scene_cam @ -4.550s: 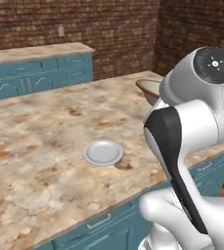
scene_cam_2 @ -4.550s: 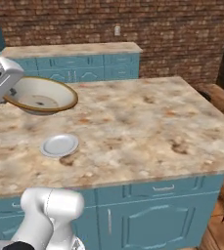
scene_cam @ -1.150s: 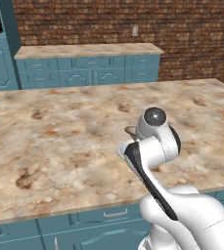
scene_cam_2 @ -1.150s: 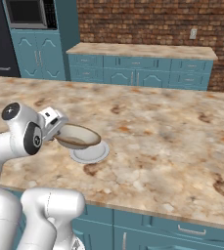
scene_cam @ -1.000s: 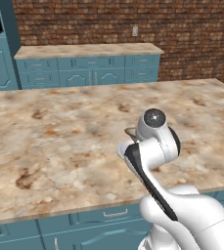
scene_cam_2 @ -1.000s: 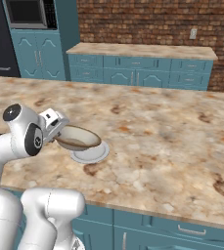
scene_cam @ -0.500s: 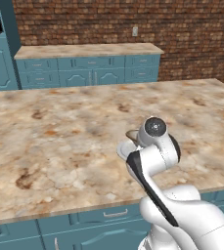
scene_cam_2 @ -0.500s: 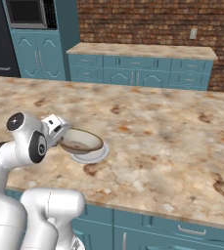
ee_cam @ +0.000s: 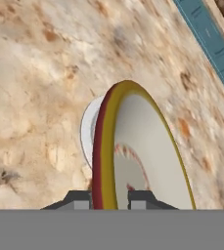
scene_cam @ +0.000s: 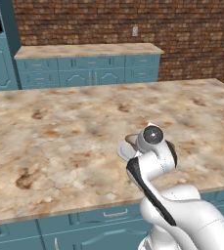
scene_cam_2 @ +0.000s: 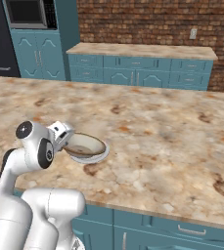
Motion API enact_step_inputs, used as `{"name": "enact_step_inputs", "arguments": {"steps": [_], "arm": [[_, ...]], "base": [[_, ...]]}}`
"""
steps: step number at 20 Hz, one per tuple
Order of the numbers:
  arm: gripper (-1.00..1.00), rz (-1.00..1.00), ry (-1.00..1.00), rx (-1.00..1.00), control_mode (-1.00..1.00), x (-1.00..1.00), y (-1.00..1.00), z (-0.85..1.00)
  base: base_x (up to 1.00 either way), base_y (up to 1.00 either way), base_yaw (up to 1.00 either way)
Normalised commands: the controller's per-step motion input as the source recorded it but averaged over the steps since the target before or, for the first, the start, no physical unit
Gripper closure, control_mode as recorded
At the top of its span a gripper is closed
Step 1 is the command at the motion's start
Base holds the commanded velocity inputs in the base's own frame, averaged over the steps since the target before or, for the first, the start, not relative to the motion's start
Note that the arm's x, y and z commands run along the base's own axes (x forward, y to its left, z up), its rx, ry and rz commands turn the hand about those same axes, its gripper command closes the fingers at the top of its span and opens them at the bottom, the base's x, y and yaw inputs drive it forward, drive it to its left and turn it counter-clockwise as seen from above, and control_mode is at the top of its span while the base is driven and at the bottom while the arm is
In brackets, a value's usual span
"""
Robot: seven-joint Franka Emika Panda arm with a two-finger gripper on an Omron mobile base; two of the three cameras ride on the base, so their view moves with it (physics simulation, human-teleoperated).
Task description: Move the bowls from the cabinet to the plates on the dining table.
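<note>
My claw (ee_cam: 109, 197) is clamped on the rim of one bowl (ee_cam: 143, 156). In the hand view I see one dark finger (ee_cam: 79, 199) on the outer side of the rim and the other on the inner, cream side. In this view the bowl stands edge-on in front of the claw, with the yellow and dark red rim running up from between the fingers. Just beyond the bowl, partly hidden behind it, lies a pale plate (ee_cam: 87, 132) on the marble surface (ee_cam: 30, 88).

In the right base view the claw (scene_cam_2: 64, 138) holds the bowl (scene_cam_2: 85, 145) by its left edge, and the bowl sits low over the plate (scene_cam_2: 101, 157). I cannot tell if it rests fully on the plate. In the left base view only the bowl's edge (scene_cam: 131, 140) and a piece of the plate (scene_cam: 123, 152) show behind the arm.
</note>
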Motion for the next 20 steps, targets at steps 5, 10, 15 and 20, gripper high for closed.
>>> {"name": "enact_step_inputs", "arguments": {"steps": [5,10,15,20], "arm": [[1.00,0.00,0.00,-0.07,-1.00,0.68,0.00,-0.04],[1.00,0.00,0.13,0.00,-1.00,0.16,0.00,-0.23],[1.00,0.01,0.13,0.00,-1.00,0.14,0.00,-0.47],[1.00,0.01,-0.01,0.00,-1.00,0.45,0.00,-0.26]], "base": [[0.00,0.00,0.00],[0.00,0.00,0.00],[0.00,0.00,0.00],[0.00,0.00,0.00]]}}
